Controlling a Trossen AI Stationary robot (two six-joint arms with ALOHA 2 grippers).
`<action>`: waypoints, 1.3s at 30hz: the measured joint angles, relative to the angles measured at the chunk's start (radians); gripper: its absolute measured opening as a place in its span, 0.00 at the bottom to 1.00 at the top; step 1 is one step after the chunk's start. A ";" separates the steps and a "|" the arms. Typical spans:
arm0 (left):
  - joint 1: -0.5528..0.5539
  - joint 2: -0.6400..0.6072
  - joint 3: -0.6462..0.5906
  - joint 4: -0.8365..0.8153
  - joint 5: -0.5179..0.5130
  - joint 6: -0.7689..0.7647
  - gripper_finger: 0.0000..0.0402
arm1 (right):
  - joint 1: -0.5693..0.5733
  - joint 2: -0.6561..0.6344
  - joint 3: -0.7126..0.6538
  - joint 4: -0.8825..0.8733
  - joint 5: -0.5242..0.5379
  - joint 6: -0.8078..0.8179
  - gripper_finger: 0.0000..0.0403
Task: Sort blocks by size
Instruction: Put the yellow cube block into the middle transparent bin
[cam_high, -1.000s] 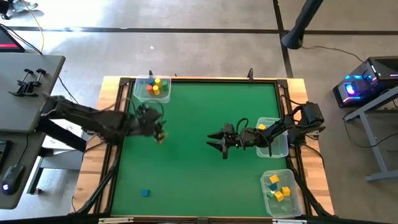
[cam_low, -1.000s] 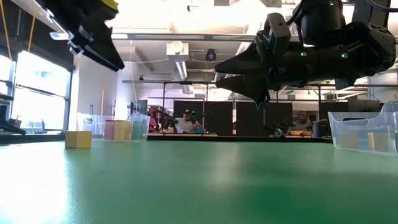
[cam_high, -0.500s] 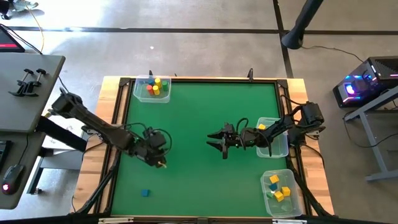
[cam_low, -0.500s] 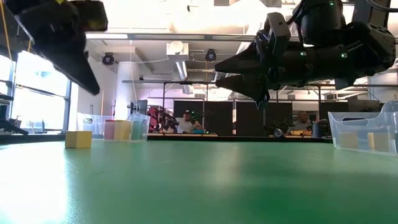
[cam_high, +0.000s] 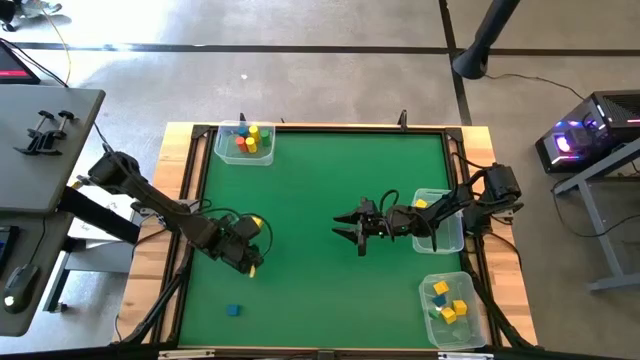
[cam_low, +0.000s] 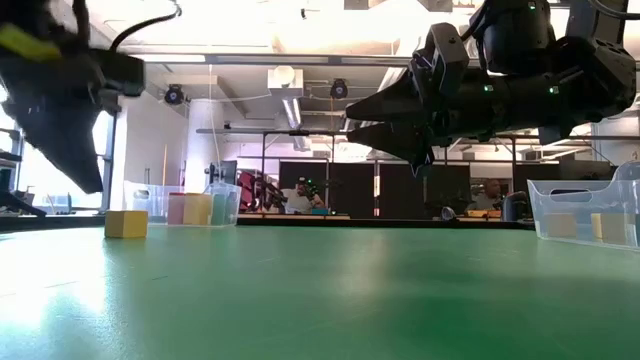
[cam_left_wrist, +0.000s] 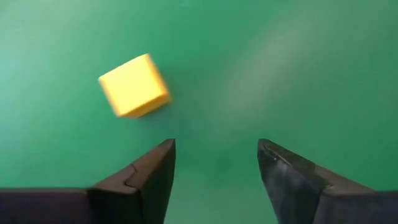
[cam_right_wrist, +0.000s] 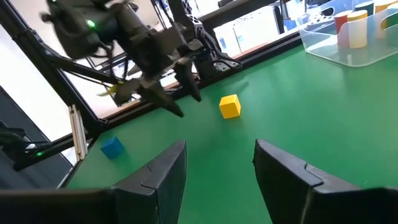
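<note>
Hovering just beside yellow cube (cam_left_wrist: 134, 85) on mat (cam_high: 320, 200), left gripper (cam_left_wrist: 216, 163) with jaws apart, empty. Risks nudging cube sideways if lowered off-centre. Waits mid-mat, well apart from cube, right gripper (cam_right_wrist: 219, 163), also spread, holding nothing.

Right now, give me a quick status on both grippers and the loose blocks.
Left gripper open over the mat, holding nothing; yellow block just ahead. Right gripper open, empty, mid-table. Blue block loose near the front edge. Nothing in the way.
</note>
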 joint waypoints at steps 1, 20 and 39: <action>0.000 0.000 -0.016 -0.003 -0.010 -0.031 0.54 | 0.000 0.000 0.000 0.000 0.000 0.000 0.44; 0.027 0.058 -0.213 0.225 -0.305 -0.309 0.68 | 0.000 0.000 0.000 -0.002 0.000 0.000 0.44; 0.037 0.163 -0.197 0.292 -0.287 -0.240 0.54 | 0.000 0.000 0.000 0.001 0.000 0.003 0.44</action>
